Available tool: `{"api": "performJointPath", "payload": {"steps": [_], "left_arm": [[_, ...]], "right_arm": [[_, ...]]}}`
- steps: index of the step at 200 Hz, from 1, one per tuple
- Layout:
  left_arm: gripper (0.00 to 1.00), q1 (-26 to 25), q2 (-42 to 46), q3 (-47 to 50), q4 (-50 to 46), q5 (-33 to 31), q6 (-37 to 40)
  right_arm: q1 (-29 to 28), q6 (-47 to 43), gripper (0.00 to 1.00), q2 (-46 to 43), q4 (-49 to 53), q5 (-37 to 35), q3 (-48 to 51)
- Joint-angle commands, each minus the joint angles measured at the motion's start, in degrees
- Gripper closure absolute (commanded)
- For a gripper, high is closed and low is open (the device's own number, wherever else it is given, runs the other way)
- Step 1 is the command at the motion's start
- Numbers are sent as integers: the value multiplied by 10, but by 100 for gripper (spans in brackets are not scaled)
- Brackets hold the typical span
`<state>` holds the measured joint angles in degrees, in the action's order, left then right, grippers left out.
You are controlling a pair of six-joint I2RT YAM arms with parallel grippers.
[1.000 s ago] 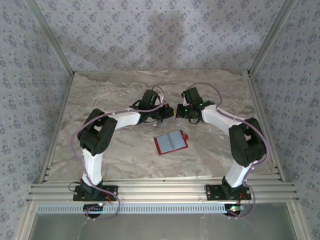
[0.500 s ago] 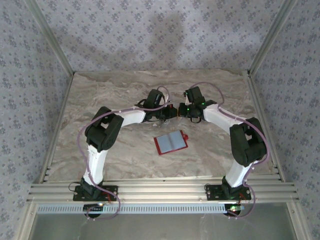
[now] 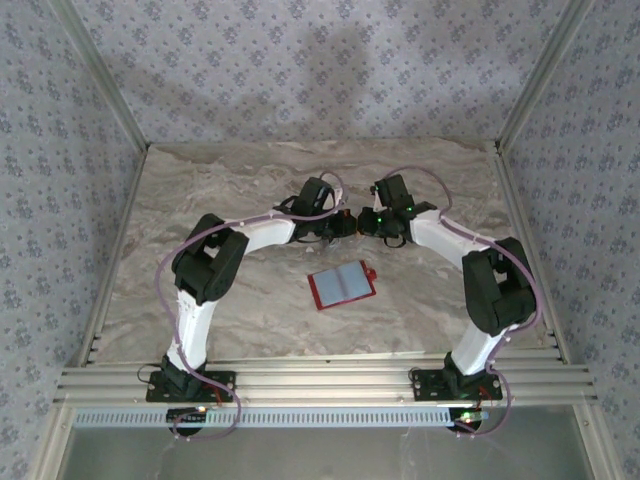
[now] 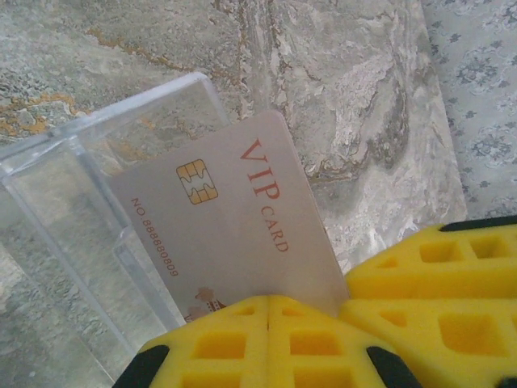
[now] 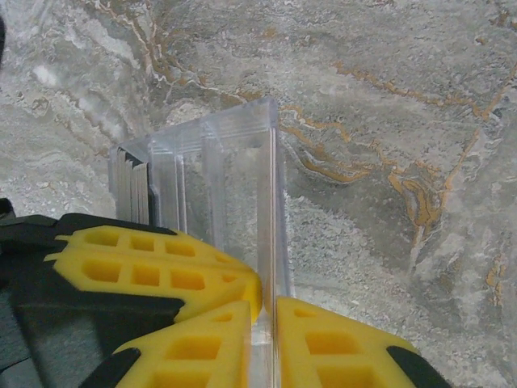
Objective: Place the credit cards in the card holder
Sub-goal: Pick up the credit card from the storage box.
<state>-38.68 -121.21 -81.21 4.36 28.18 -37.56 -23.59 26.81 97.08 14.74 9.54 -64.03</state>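
Note:
The card holder (image 3: 342, 286) lies open on the marble table, red-edged with pale pockets up, nearer the arm bases than both grippers. My left gripper (image 4: 269, 301) is shut on the lower edge of a pale credit card (image 4: 234, 218) printed "VIP CARD", which stands partly inside a clear plastic box (image 4: 73, 210). My right gripper (image 5: 269, 303) has a wall of that clear box (image 5: 226, 178) between its parted yellow pads. More credit cards (image 5: 129, 186) stand on edge in the box's far slots. In the top view both grippers (image 3: 350, 222) (image 3: 364, 222) meet tip to tip behind the card holder.
The right gripper's yellow fingers (image 4: 436, 275) sit right beside the held card. The left gripper's fingers (image 5: 145, 267) crowd the box's left side. The table's far edge and the patterned wall (image 4: 485, 121) lie close beyond the box.
The left arm has moved slightly right, its gripper still meeting the right gripper at the box. The right gripper shifted slightly right. The card holder has not moved.

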Motion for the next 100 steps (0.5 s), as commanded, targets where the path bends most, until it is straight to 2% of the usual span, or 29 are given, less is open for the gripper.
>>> {"api": "performJointPath", "payload": {"steps": [1,33,55,100], "left_arm": [[99,-11,-32,-9,-53,-50,26],[99,-16,-39,-18,-64,-64,34],[99,-16,-42,-22,-70,-70,38],[99,-20,-49,-30,-81,-84,45]], "right_arm": [[-3,12,82,-24,-5,38,6],[0,14,82,-31,-10,49,11],[2,15,88,-32,-12,54,13],[6,18,83,-39,-15,59,20]]}}
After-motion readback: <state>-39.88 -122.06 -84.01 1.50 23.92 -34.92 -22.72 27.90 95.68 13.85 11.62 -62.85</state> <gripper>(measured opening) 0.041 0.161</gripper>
